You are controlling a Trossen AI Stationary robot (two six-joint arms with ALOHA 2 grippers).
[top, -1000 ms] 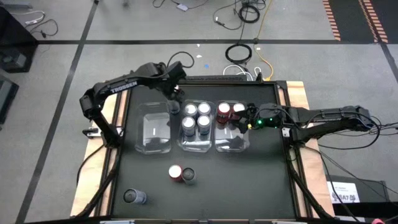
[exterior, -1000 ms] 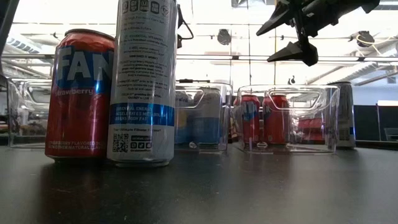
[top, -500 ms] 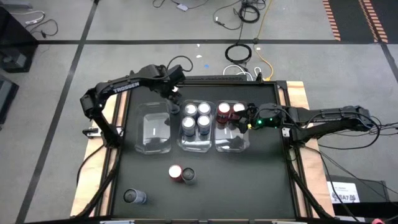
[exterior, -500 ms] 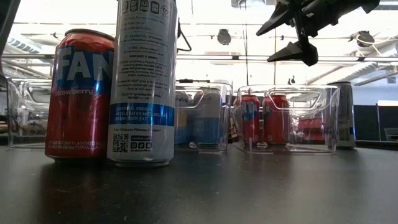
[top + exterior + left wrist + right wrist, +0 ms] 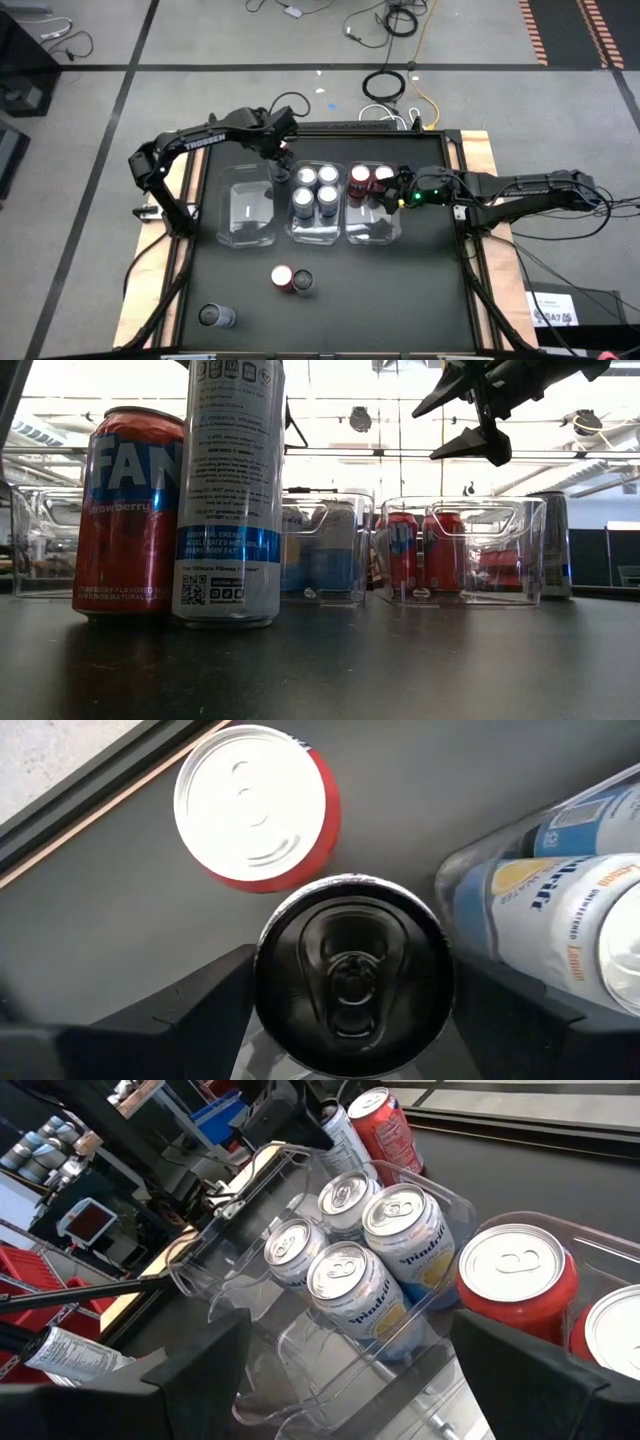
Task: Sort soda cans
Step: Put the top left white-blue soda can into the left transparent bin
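Dark can [image 5: 352, 976] under open left pincer [image 5: 350, 1020], wrist and high views.

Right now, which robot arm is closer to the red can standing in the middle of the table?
Neither by much. The left gripper is behind the bins at the far left; the right gripper hangs over the right bin. The red can stands well in front of both.

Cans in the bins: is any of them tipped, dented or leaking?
Nothing stands out. The four blue-silver cans and the two red cans all stand upright; no dent or spill shows.
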